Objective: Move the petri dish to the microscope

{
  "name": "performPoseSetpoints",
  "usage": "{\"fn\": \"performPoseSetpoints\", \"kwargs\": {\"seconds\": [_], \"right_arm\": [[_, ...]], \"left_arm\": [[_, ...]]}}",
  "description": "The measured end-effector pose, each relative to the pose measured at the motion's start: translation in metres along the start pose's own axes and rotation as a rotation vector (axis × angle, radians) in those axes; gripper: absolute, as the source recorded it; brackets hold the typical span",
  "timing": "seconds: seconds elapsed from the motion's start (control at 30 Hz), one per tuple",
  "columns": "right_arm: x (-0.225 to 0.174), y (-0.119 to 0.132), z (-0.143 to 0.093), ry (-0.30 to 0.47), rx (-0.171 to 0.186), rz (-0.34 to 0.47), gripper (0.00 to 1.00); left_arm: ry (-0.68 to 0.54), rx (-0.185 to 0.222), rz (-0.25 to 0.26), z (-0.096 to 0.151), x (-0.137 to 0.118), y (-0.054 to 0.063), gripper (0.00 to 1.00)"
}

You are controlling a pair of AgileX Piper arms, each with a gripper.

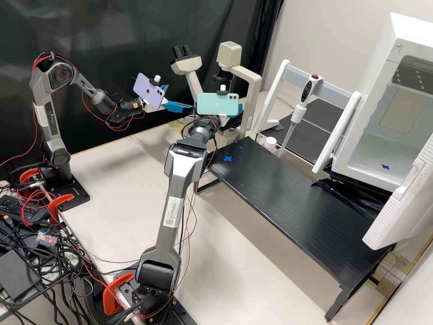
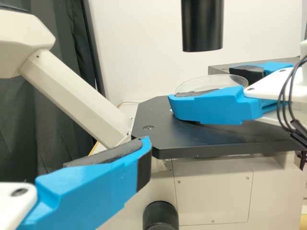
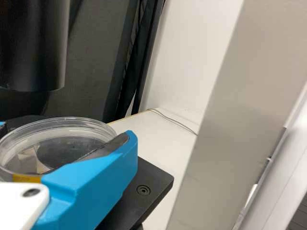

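Black curtain [image 1: 112,27], white wall [image 1: 315,36], pale bench [image 1: 112,180]. Right gripper [image 1: 239,109] clasps the dish [image 3: 57,143] over the stage [image 2: 158,120]; left gripper [image 1: 179,97] gapes, empty.

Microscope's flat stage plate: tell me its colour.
Black; the flat stage plate shows best in the left wrist view.

Smooth, glossy petri dish [image 3: 62,122]
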Motion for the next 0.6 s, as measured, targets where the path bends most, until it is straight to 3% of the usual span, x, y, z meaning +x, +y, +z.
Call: {"fn": "performPoseSetpoints", "kwargs": {"seconds": [0.27, 0.57, 0.6], "right_arm": [[0.0000, -0.0002, -0.0017, 0.022, -0.013, 0.002, 0.00], [-0.0046, -0.0044, -0.0043, 0.070, 0.020, -0.037, 0.00], [-0.0055, -0.0047, -0.0046, 0.072, 0.021, -0.044, 1.00]], "left_arm": [[0.000, 0.000, 0.000, 0.0000, 0.0000, 0.0000, 1.00], [0.000, 0.000, 0.000, 0.0000, 0.0000, 0.0000, 1.00], [0.000, 0.000, 0.000, 0.0000, 0.0000, 0.0000, 1.00]]}}
